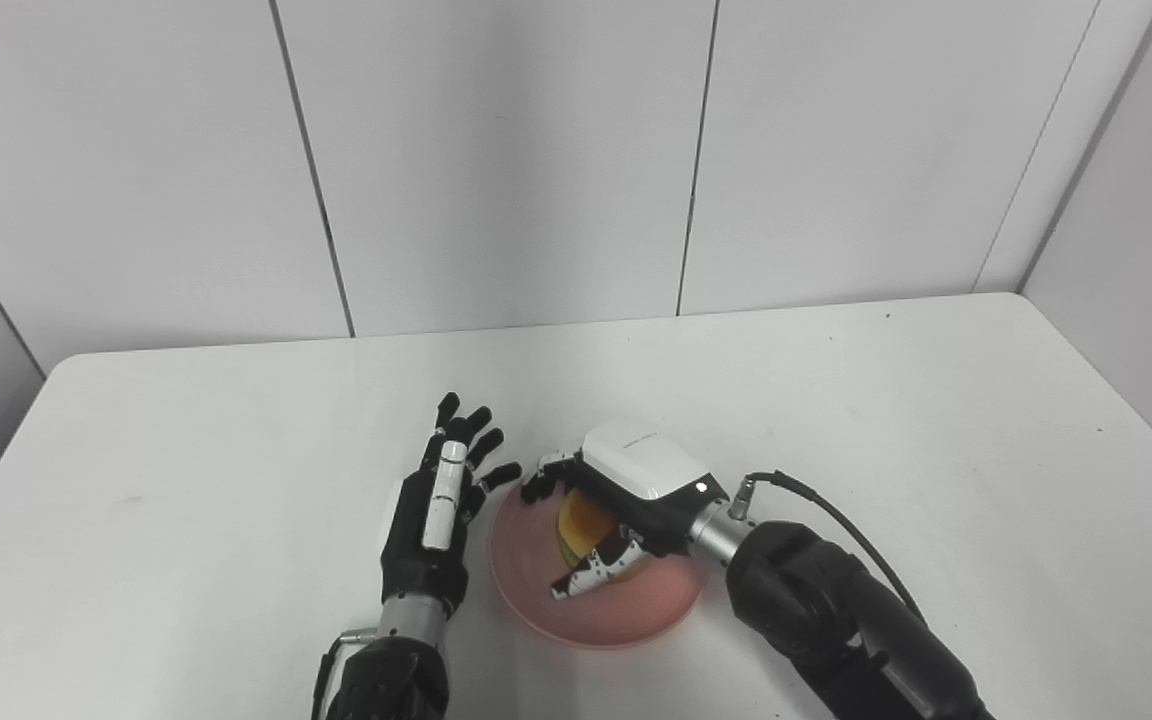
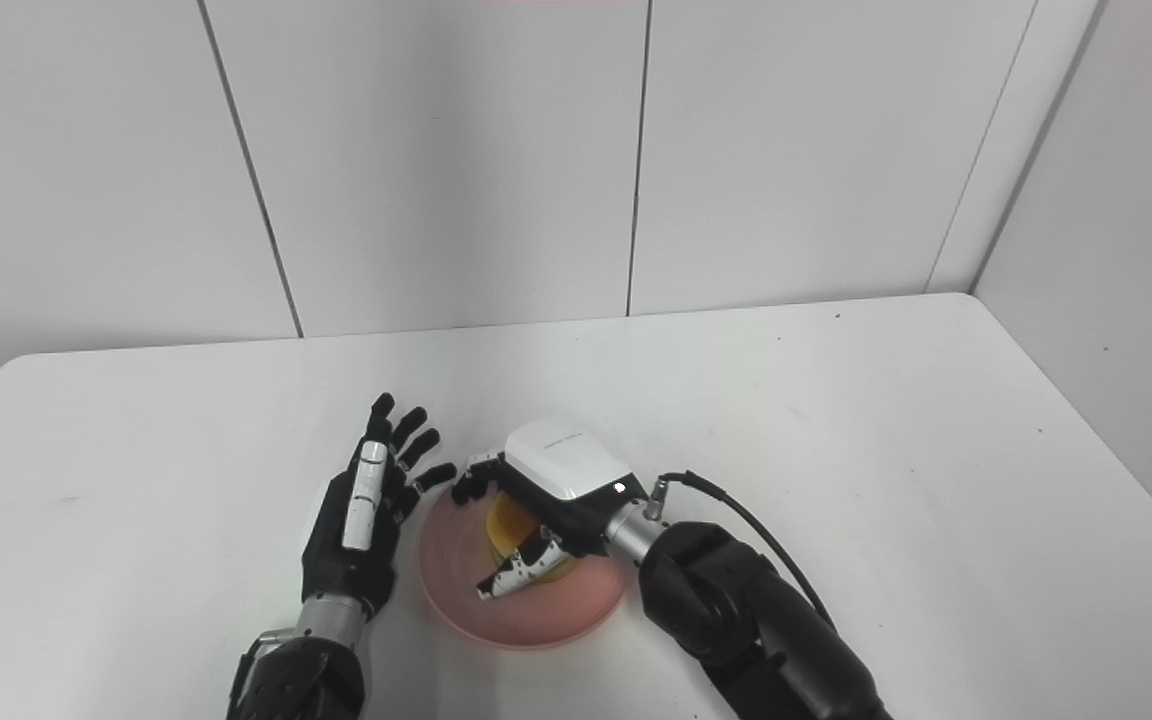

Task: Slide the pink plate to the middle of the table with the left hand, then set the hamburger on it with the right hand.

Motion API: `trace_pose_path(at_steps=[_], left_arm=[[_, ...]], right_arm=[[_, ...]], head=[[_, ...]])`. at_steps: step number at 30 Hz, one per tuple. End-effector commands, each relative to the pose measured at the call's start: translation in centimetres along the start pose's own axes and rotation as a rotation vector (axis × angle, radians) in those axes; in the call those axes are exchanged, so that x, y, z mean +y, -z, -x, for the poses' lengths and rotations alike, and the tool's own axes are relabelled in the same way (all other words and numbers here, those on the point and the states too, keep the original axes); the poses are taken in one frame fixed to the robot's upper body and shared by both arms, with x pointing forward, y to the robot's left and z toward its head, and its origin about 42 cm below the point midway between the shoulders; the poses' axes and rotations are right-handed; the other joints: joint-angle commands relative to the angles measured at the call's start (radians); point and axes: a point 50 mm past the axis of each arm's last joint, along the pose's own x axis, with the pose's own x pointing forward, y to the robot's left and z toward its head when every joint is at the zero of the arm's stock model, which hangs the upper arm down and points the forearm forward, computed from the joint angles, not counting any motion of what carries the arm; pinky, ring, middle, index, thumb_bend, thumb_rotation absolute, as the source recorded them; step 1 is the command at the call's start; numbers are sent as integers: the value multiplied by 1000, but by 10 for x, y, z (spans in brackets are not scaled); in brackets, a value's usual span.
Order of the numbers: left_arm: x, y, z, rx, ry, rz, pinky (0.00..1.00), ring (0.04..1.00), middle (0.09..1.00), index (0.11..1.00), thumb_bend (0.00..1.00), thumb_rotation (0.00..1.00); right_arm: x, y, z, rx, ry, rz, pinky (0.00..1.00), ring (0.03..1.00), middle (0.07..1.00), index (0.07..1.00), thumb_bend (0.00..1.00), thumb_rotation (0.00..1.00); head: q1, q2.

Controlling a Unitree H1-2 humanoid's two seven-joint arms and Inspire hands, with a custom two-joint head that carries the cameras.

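The pink plate (image 1: 526, 575) lies on the white table near its front edge, about the middle. The hamburger (image 1: 586, 525) sits on the plate, mostly hidden; only its yellow-brown bun shows. My right hand (image 1: 616, 490) is over the plate with its fingers curled around the hamburger. My left hand (image 1: 441, 500) rests just left of the plate, fingers apart and straight, holding nothing. Its fingertips are close to the plate's left rim. The same scene shows in the right eye view: plate (image 2: 456, 580), hamburger (image 2: 511, 520), right hand (image 2: 546, 485), left hand (image 2: 366, 505).
The white table (image 1: 886, 420) reaches back to a grey panelled wall (image 1: 496, 160). A black cable (image 1: 836, 515) loops off my right wrist. The table's edges show at the left, right and back.
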Motion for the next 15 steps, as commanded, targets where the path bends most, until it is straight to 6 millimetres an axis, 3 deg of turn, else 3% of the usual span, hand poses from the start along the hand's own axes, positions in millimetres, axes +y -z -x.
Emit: trace_pose_path(at_steps=[1,10,14,15], left_arm=[[5,32,15,145,-51,25,748,907,928,978,673,809],[6,33,17,145,-48,15,749,908,930,978,675,822],[5,32,18,144,-49,18,750,904,928,975,671,826],[5,32,18,143,-50,21,752,907,929,975,669,823]], right_arm=[[-22,-5,2,-41,72,20,599,716,774,700,896,625],[-50,-5,23,-98,296,-135,569,710,770,707,827,822],[-55,-3,30,-140,440,-427,581,703,746,709,790,843],[-54,-2,31,-134,459,-523,578,693,740,716,817,893]], head=[[1,-1],[13,-2],[13,-3],[16,-5]])
